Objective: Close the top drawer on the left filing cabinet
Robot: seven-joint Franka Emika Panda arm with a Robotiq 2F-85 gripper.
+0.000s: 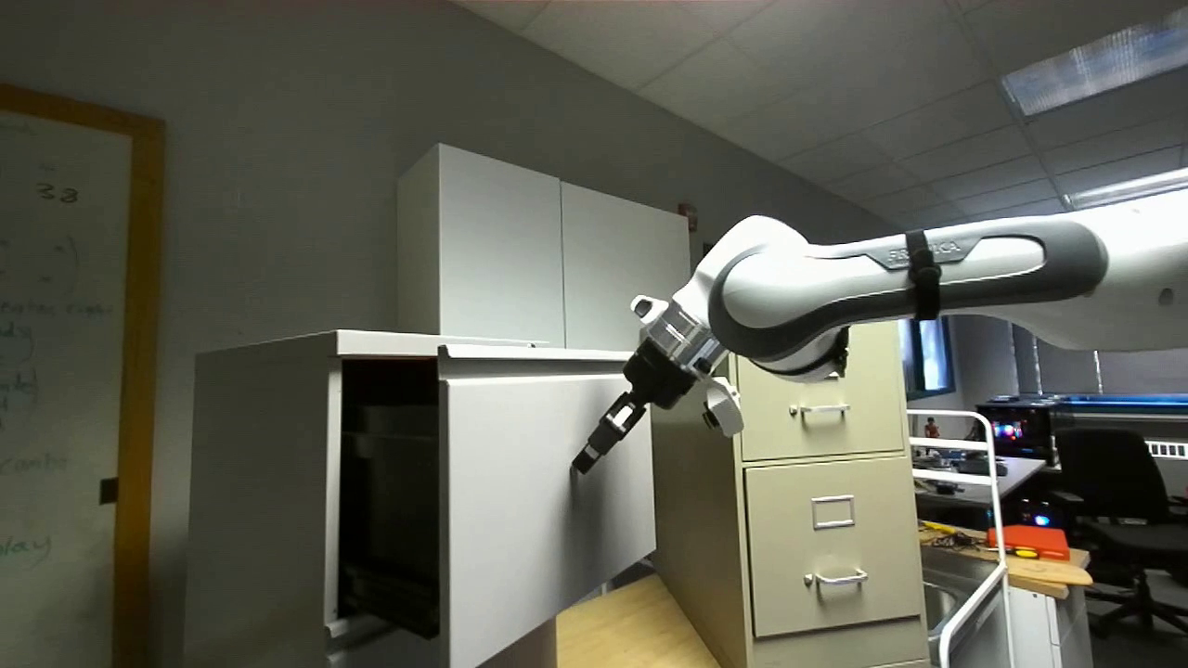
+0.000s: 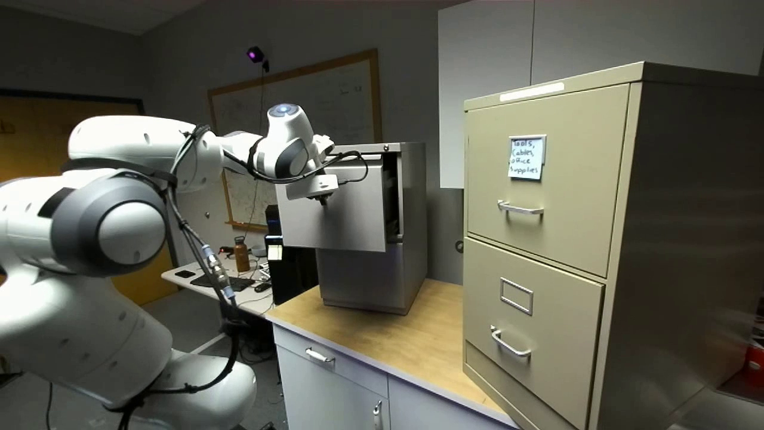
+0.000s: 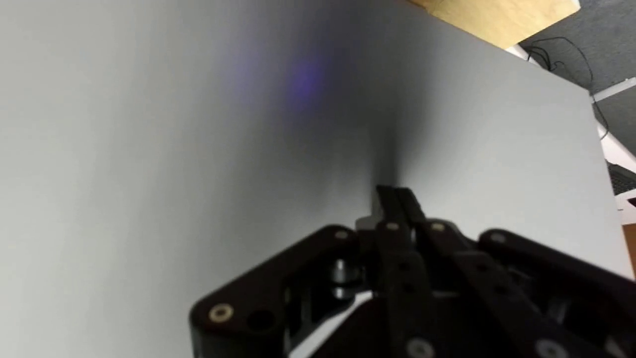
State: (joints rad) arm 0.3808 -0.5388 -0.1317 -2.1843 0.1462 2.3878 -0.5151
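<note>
The top drawer shows its flat light grey front in both exterior views (image 1: 515,520) (image 2: 352,224) and fills much of the wrist view (image 3: 149,174). It stands pulled out from the left filing cabinet (image 1: 260,492), with its dark interior showing at the side gap. The cabinet also shows in an exterior view (image 2: 415,209), where its lower drawer front is flush. My gripper (image 1: 583,461) points obliquely down at the drawer front. Its fingertips are at or very near the front's surface; contact is hard to confirm. In the wrist view the fingers (image 3: 396,190) are together with nothing between them.
A tall beige cabinet (image 1: 826,538) stands beside the drawer and also shows closer in an exterior view (image 2: 537,239). A white two-door cupboard (image 1: 501,241) hangs on the wall behind. The grey cabinet stands on a wooden countertop (image 2: 382,328). Cables (image 2: 286,179) run along the arm.
</note>
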